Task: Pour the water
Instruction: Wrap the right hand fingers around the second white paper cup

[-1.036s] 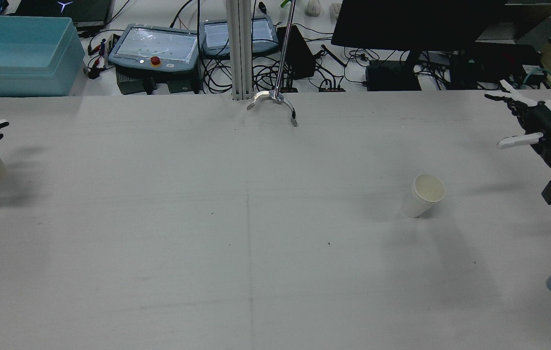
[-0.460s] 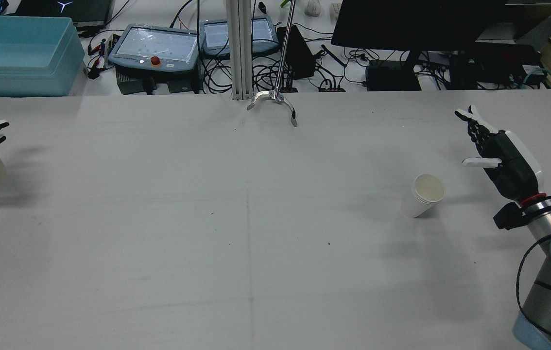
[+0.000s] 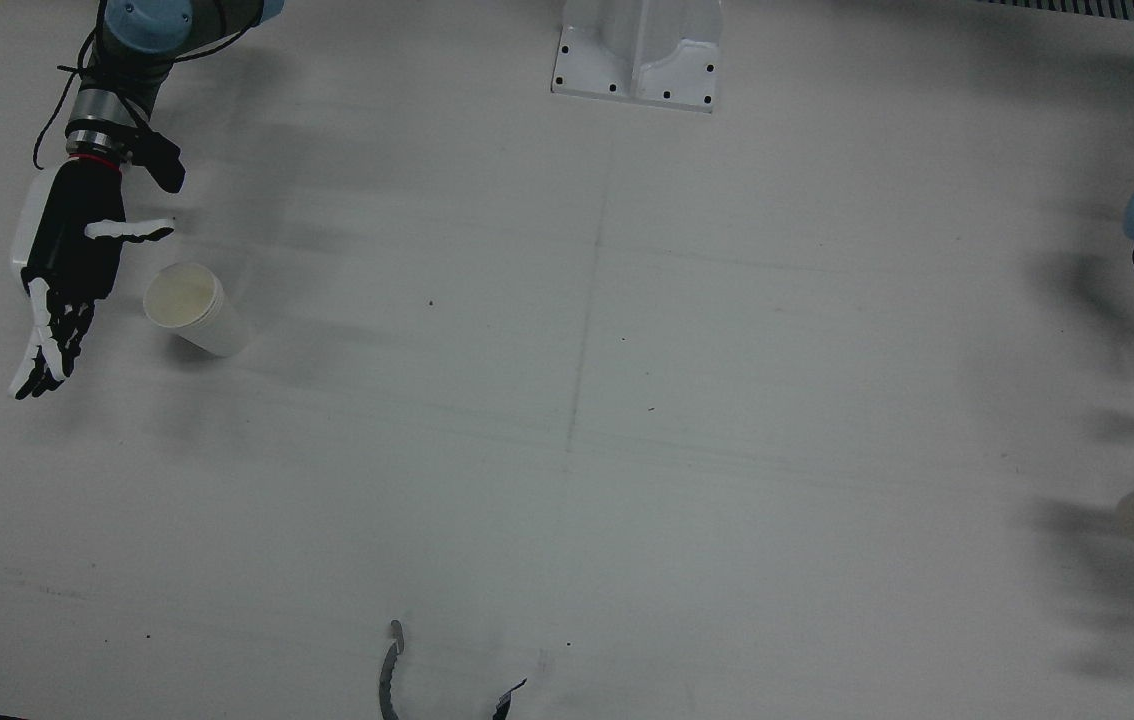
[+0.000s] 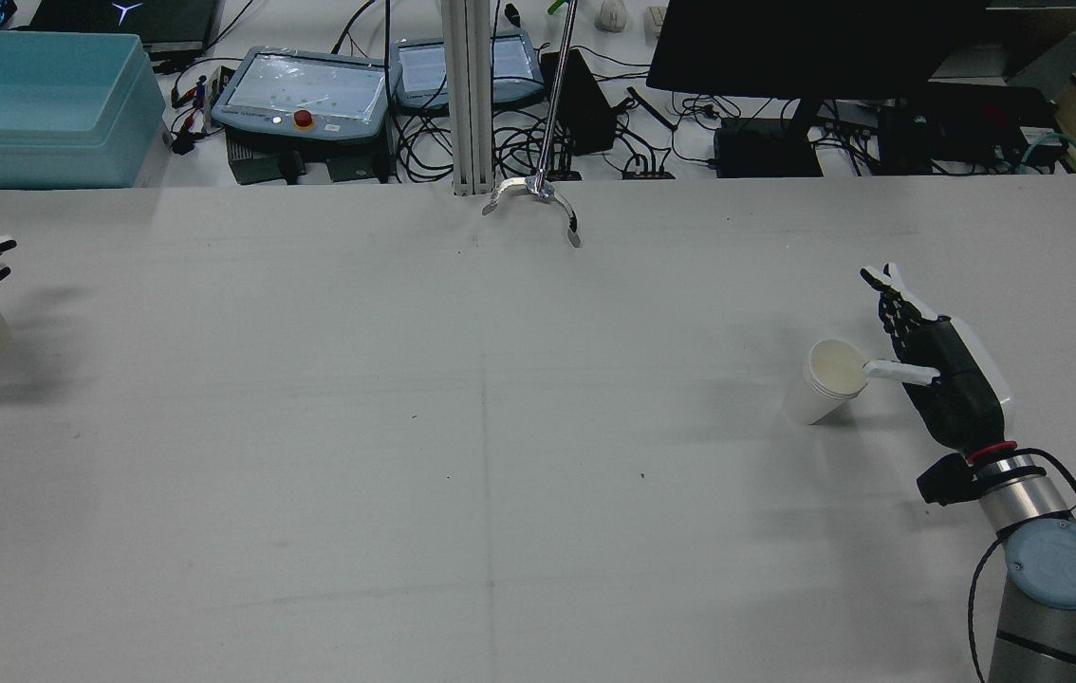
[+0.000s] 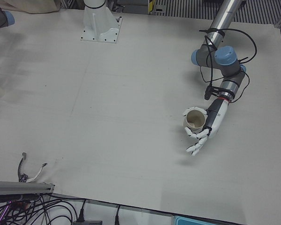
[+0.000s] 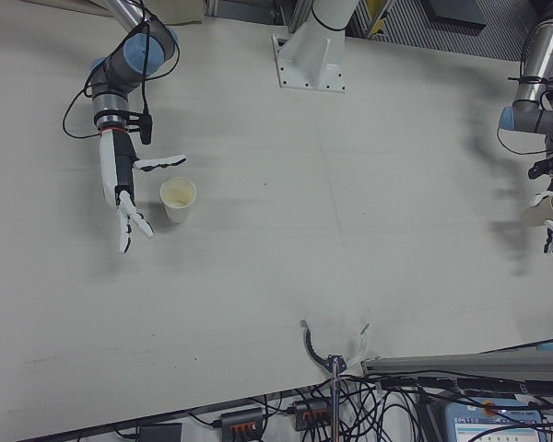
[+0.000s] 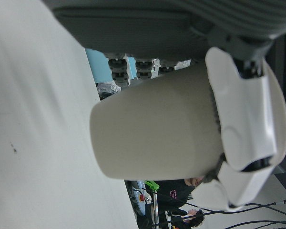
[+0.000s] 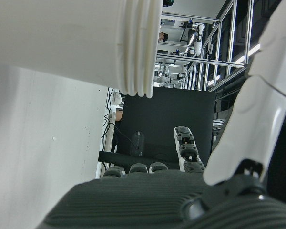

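Cup stack (image 4: 827, 381), white with ribbed nested rims, stands upright on table (image 4: 500, 427).

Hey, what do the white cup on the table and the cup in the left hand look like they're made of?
Cup on the table: likely paper, matte white; stacked rim ridges suggest several nested disposable cups. Cup in the left hand: probably paper too, matte off-white, with a faintly grainy wall up close.

White paper cup (image 8: 76, 43) close, robot hand (image 8: 181, 191) spread beside it
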